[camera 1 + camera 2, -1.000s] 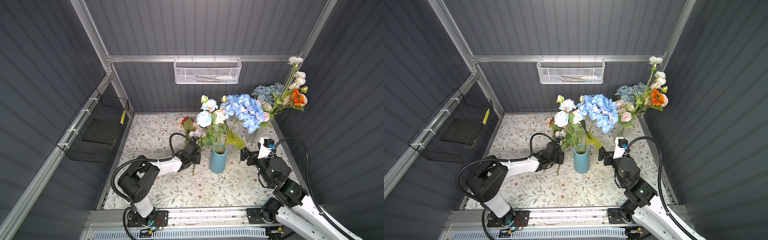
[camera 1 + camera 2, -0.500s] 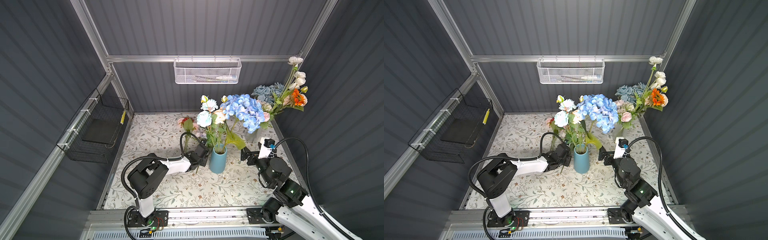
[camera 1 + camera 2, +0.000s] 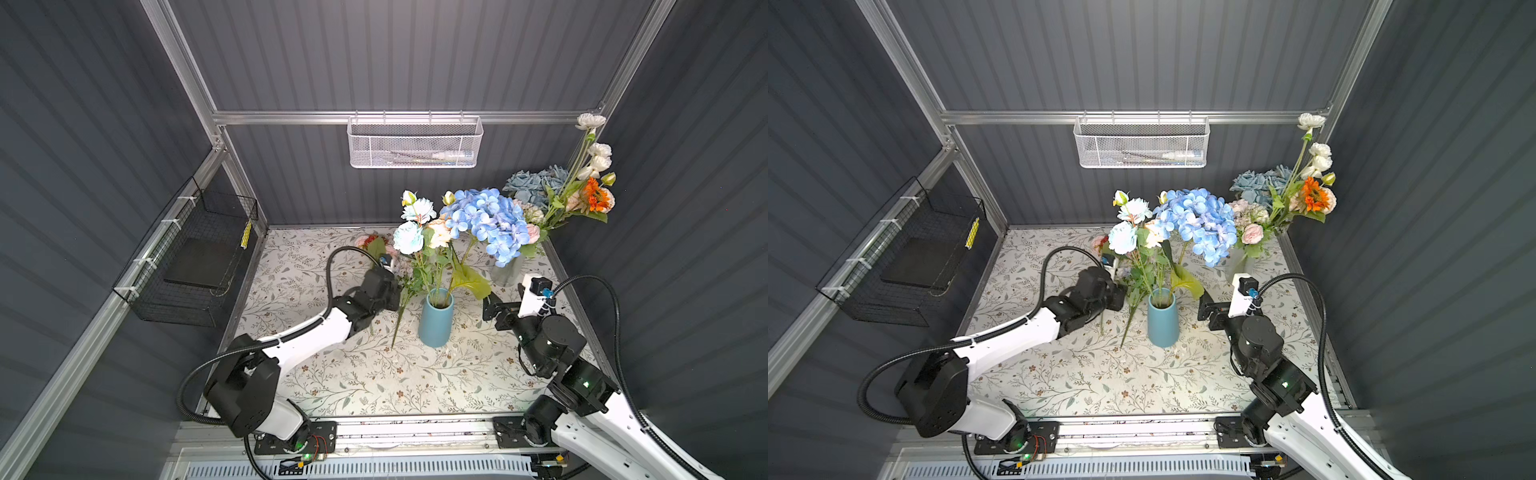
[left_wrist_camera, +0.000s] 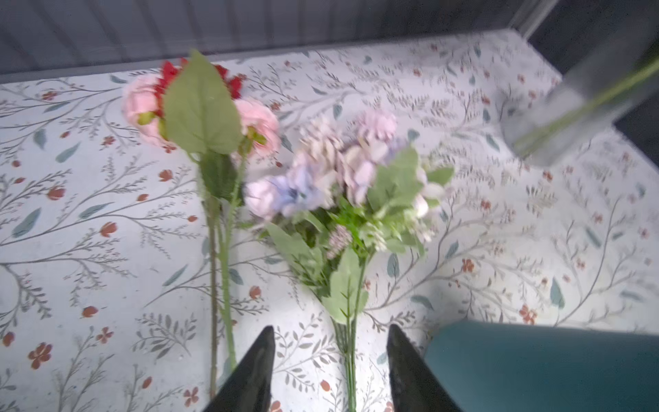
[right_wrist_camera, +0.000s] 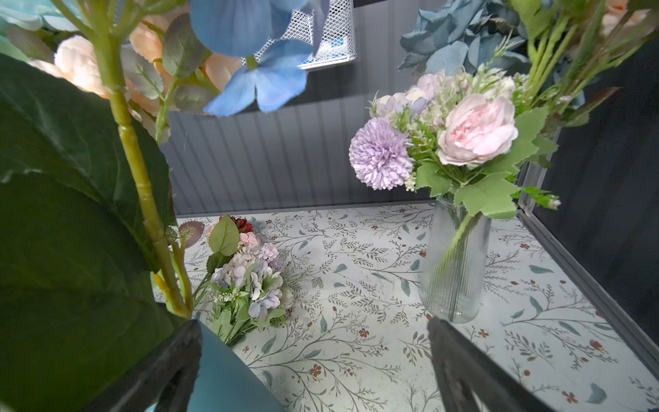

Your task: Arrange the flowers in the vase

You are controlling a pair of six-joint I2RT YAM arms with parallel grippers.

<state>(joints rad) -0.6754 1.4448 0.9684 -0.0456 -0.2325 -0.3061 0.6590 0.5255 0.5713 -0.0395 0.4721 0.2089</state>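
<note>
Left fingers (image 4: 255, 374) stand parted on either side of the stem of a lilac spray (image 4: 342, 178), which lies flat on the floral-patterned counter (image 4: 499, 232) just beside a pink-and-red spray (image 4: 199, 107). Blue and white flowers (image 3: 478, 220) stand upright in the teal vase (image 3: 435, 322) mid-counter. Right fingers (image 5: 460, 364), spread wide and holding nothing, hover near that vase, while a glass vase (image 5: 453, 271) of more blooms occupies the far right corner
</note>
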